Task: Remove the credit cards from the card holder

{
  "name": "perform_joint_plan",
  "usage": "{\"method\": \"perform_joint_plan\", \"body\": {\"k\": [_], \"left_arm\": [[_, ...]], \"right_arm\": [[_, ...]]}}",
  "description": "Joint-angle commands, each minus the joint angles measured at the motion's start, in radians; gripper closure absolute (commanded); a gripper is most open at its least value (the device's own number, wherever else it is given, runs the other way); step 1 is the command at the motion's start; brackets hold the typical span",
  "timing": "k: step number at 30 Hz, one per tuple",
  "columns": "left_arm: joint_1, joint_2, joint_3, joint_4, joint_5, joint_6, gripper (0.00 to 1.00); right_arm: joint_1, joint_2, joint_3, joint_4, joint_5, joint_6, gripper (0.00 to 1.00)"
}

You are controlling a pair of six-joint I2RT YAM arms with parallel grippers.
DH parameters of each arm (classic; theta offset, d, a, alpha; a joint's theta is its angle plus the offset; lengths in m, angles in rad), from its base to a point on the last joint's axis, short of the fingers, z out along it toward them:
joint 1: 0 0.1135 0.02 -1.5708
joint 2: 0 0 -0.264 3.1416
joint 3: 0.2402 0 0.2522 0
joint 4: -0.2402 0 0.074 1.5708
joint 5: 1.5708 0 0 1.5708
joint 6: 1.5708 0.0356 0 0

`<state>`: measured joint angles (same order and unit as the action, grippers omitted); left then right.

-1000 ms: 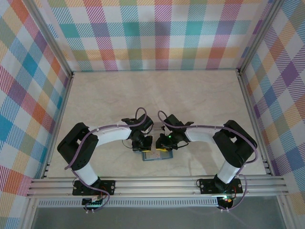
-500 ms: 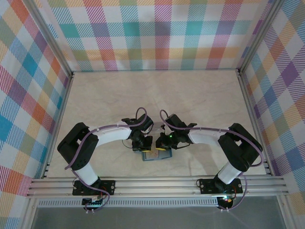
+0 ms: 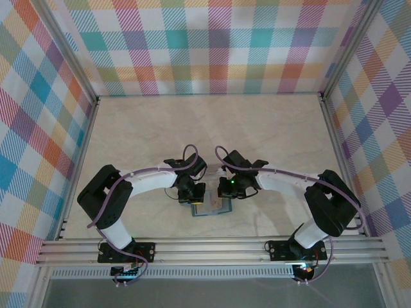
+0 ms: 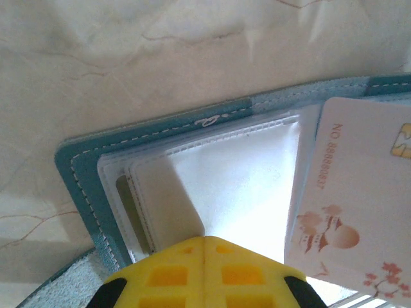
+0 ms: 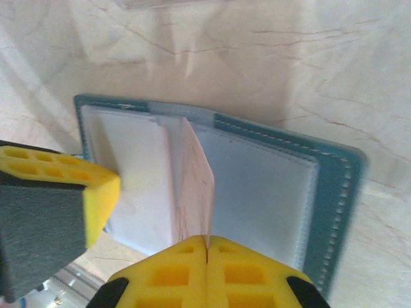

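holder (image 5: pixel 334 192) open on tabletop (image 3: pixel 257 128), near arm bases | left gripper (image 4: pixel 204 256) closed, pressing its left panel (likely an anchor) | right gripper (image 5: pixel 205 247) pinches pink card (image 5: pixel 196 186) upright at the fold, ready for pulling out

The top view looks steeply down from above the near edge over the whole bench (image 3: pixel 257 128). Both wrist views face down, very close, sharing the open card holder (image 5: pixel 334 192) from opposite sides.

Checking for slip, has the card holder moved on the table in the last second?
No. The card holder sits at the same gap from the near rail, with no sideways shift along it.
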<state>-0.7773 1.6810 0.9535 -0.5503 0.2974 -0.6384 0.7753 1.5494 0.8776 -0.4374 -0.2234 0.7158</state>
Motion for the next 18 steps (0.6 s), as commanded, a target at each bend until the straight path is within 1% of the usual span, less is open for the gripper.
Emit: {"method": "perform_joint_plan", "body": {"k": [1,6,9,12,13,15,18], "left_arm": [[-0.007,0.039,-0.024,-0.082,-0.068,0.011,1.0],[-0.008,0.04,-0.022,-0.081,-0.067,0.01,1.0],[-0.007,0.041,-0.019,-0.079,-0.066,0.011,1.0],[-0.008,0.039,-0.021,-0.08,-0.067,0.011,1.0],[-0.008,0.039,-0.02,-0.08,-0.067,0.01,1.0],[-0.007,0.039,-0.02,-0.079,-0.066,0.01,1.0],[-0.008,0.039,-0.02,-0.077,-0.061,0.008,1.0]], "right_arm": [[0.001,-0.002,0.016,-0.112,0.068,-0.052,0.95],[0.019,0.022,0.033,-0.095,0.044,-0.058,0.94],[0.027,0.037,0.032,-0.055,0.009,-0.044,0.9],[0.028,0.038,0.014,0.003,-0.029,-0.013,0.83],[0.028,0.037,0.01,0.017,-0.036,-0.004,0.82],[0.028,0.035,0.003,0.027,-0.04,0.006,0.83],[0.028,0.029,-0.003,0.025,-0.035,0.01,0.86]]}}
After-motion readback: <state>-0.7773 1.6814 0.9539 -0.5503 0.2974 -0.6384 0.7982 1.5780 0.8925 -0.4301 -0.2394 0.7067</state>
